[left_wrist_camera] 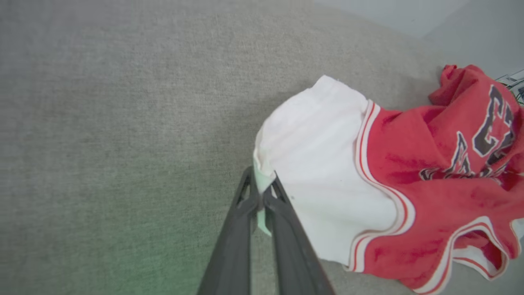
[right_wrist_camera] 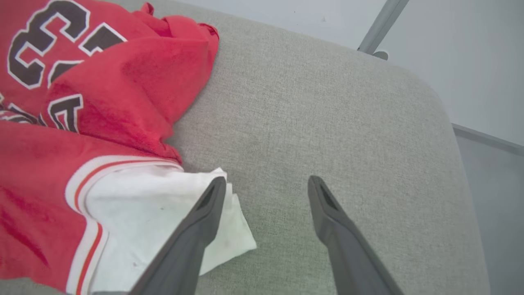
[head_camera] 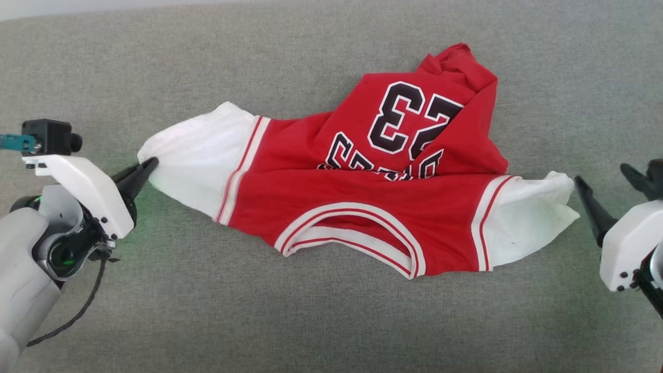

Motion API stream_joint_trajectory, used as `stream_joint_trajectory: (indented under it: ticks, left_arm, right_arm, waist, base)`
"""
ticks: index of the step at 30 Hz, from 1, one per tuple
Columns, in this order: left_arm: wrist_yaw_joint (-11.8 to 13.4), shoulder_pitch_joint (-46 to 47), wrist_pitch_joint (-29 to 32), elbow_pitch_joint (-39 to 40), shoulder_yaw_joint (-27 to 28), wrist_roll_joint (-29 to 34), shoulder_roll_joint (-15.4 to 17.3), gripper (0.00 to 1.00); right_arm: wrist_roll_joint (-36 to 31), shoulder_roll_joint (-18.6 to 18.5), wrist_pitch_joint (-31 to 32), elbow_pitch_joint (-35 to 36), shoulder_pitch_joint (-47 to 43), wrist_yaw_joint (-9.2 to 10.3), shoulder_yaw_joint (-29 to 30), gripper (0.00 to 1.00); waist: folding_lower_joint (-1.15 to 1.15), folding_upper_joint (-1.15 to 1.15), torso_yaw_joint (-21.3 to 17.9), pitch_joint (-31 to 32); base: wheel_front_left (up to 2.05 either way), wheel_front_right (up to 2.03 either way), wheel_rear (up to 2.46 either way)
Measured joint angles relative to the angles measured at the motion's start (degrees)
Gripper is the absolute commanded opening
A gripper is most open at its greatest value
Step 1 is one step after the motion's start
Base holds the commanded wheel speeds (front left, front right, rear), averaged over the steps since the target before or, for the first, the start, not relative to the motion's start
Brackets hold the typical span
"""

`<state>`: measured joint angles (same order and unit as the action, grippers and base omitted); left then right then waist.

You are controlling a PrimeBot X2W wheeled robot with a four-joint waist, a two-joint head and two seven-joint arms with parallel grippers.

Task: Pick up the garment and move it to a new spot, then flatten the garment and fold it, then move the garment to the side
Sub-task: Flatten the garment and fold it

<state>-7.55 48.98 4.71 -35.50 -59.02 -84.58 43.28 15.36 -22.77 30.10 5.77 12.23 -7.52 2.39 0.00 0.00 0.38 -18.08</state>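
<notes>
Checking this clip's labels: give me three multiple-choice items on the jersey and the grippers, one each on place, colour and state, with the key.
1. Where does the left gripper grip the garment? A) a sleeve's outer edge B) the neckline C) the number
2. What colour are the sleeves? A) black B) white C) grey
3. How is the right gripper? A) shut on cloth B) shut on nothing C) open
Key: 1 A, white cloth is pinched between its jaws; 2 B, both sleeves show white; 3 C, its jaws stand wide apart with bare cushion between them.
</notes>
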Motion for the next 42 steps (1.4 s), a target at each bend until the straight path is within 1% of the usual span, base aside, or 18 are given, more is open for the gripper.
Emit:
stream_joint_trajectory:
  ticks: [3, 8, 10, 11, 13, 17, 22, 23, 25, 28, 32, 34, 35, 36, 37, 38, 40, 42]
  left_arm:
    - [0.0, -0.8, -4.3, -0.8, -0.6, 2.6, 0.5, 1.0]
    - [0.0, -4.6, -16.6, -3.0, -0.1, 5.8, -0.1, 1.0]
    - [0.3, -6.3, -19.0, -3.6, 0.7, 7.6, -1.0, 1.0]
    - [0.3, -6.3, -19.0, -3.6, 0.7, 7.6, -1.0, 1.0]
    - [1.6, -7.7, -19.6, -3.7, 3.2, 10.2, -2.4, 1.0]
    - [4.3, -12.2, -19.7, 1.8, 16.8, 21.2, -5.8, 1.0]
    - [6.8, -25.4, -19.7, 11.8, 33.7, 36.4, -12.0, 1.0]
    - [7.0, -29.5, -19.7, 15.5, 38.4, 42.0, -14.6, 1.0]
    - [7.0, -33.4, -19.7, 18.7, 42.2, 47.0, -17.5, 1.0]
    - [5.9, -37.0, -19.7, 22.1, 46.9, 52.6, -20.8, 1.0]
    - [3.8, -39.3, -19.7, 24.7, 50.4, 57.6, -24.5, 1.0]
    - [2.9, -39.7, -19.7, 25.3, 51.8, 59.7, -25.4, 1.0]
    - [2.4, -39.7, -19.7, 25.5, 52.1, 60.3, -25.7, 1.0]
    - [2.0, -39.7, -19.7, 25.5, 52.3, 61.0, -25.8, 1.0]
    - [1.6, -39.6, -19.7, 25.6, 52.6, 61.3, -25.8, 1.0]
    - [1.3, -39.4, -19.7, 25.6, 52.8, 61.3, -25.7, 1.0]
    - [0.7, -38.3, -19.7, 25.1, 51.9, 61.4, -24.5, 1.0]
    - [0.4, -36.3, -19.3, 24.4, 50.1, 60.1, -22.4, 1.0]
  right_arm:
    - [0.1, -2.3, 2.1, 0.9, -0.9, 0.0, -2.4, 1.0]
    - [3.0, -6.4, 8.3, 3.9, -5.0, 0.0, -7.7, 1.0]
    - [3.7, -8.7, 10.8, 5.7, -6.5, 0.0, -9.3, 1.0]
    - [3.7, -8.7, 10.8, 5.7, -6.5, 0.0, -9.3, 1.0]
    - [4.6, -10.3, 12.7, 7.0, -8.0, 0.0, -10.4, 1.0]
    - [5.8, -12.5, 15.1, 8.7, -9.4, 0.0, -12.5, 1.0]
    - [6.5, -14.0, 16.7, 8.5, -9.1, 0.0, -14.6, 1.0]
    - [6.5, -15.5, 16.8, 7.8, -8.5, 0.0, -15.4, 1.0]
    - [6.7, -16.3, 16.8, 6.4, -7.5, 0.0, -16.1, 1.0]
    - [6.9, -17.7, 17.2, 4.4, -6.8, 0.0, -17.5, 1.0]
    - [6.7, -19.4, 16.7, 1.5, -5.2, -0.09, -17.9, 1.0]
    - [6.7, -19.6, 16.1, 0.6, -4.6, -0.14, -18.2, 1.0]
    - [6.8, -19.6, 16.0, 0.3, -4.5, -0.14, -18.4, 0.79]
    - [6.7, -19.6, 16.0, 0.0, -4.2, -0.15, -18.7, 0.49]
    - [6.6, -19.6, 15.9, -0.3, -3.9, -0.16, -18.8, 0.44]
    - [6.6, -19.2, 15.8, -0.6, -3.5, -0.16, -18.8, 0.0]
    - [6.5, -18.5, 15.7, -1.0, -2.8, -0.16, -19.0, 0.0]
    - [6.3, -18.0, 15.8, -1.5, -1.9, -0.14, -19.2, 0.0]
  waist:
    - [0.0, 0.0, -0.2, 0.6]
    - [0.0, 0.0, 0.0, 1.6]
    - [0.0, 0.0, 0.4, 1.8]
    - [0.0, 0.0, 0.4, 1.8]
    - [0.0, 0.0, 1.0, 2.0]
    - [0.0, 0.0, 2.8, 2.1]
    - [0.0, 0.0, 5.4, 1.8]
    - [0.0, 0.0, 6.4, 1.6]
    - [0.0, 0.0, 7.4, 1.3]
    - [0.0, 0.0, 8.6, 0.5]
    - [0.0, 0.0, 10.0, -0.8]
    - [0.0, 0.0, 10.5, -1.5]
    - [0.0, 0.0, 10.7, -1.8]
    - [0.0, 0.0, 10.8, -2.1]
    - [0.0, 0.0, 10.9, -2.4]
    - [0.0, 0.0, 10.8, -2.5]
    - [0.0, 0.0, 10.4, -2.7]
    - [0.0, 0.0, 10.0, -2.9]
  base:
    - [0.0, 0.0, 0.0]
    - [0.0, 0.0, 0.0]
    - [0.0, 0.0, 0.0]
    - [0.0, 0.0, 0.0]
    - [0.0, 0.0, 0.0]
    - [0.0, 0.0, 0.0]
    - [0.0, 0.0, 0.0]
    - [0.0, 0.0, 0.0]
    - [0.0, 0.0, 0.0]
    - [0.0, 0.0, 0.0]
    - [0.0, 0.0, 0.0]
    - [0.0, 0.0, 0.0]
    - [0.0, 0.0, 0.0]
    - [0.0, 0.0, 0.0]
    - [0.0, 0.0, 0.0]
    - [0.0, 0.0, 0.0]
    - [0.0, 0.0, 0.0]
    - [0.0, 0.0, 0.0]
